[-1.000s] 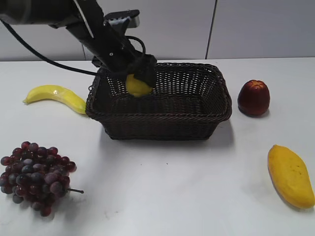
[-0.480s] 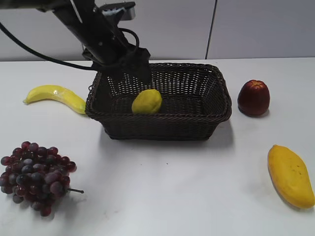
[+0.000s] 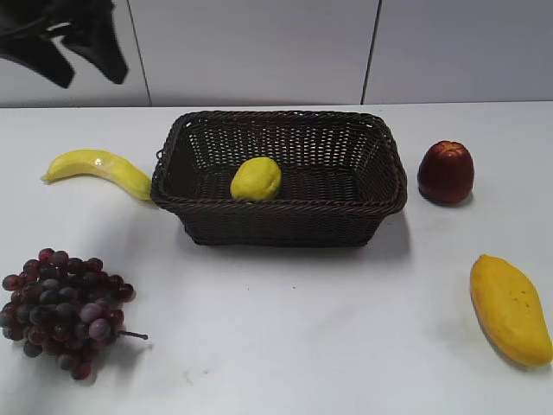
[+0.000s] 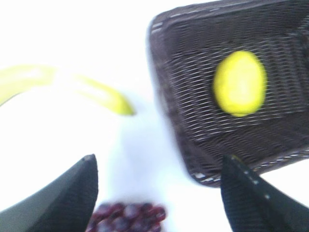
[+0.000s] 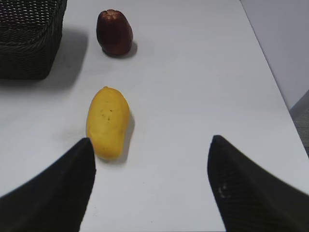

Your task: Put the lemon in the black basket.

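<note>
The lemon (image 3: 256, 179) lies inside the black basket (image 3: 380, 201), left of its middle, near the front wall. The left wrist view shows the lemon (image 4: 240, 83) resting in the basket (image 4: 174, 111) too. My left gripper (image 3: 79, 54) is open and empty, high at the top left of the exterior view, away from the basket; its jaws (image 4: 159, 166) stand wide apart. My right gripper (image 5: 151, 147) is open and empty over bare table; it is out of the exterior view.
A banana (image 3: 97, 169) lies left of the basket. Dark grapes (image 3: 62, 309) sit front left. A dark red apple (image 3: 446, 171) stands right of the basket. A mango (image 3: 510, 308) lies front right, close to the right gripper's left jaw. The table's right edge (image 5: 270, 72) is near.
The left gripper let go of the lemon, which dropped into the basket. The gripper then rose and pulled back to the upper left. The lemon now lies still.
</note>
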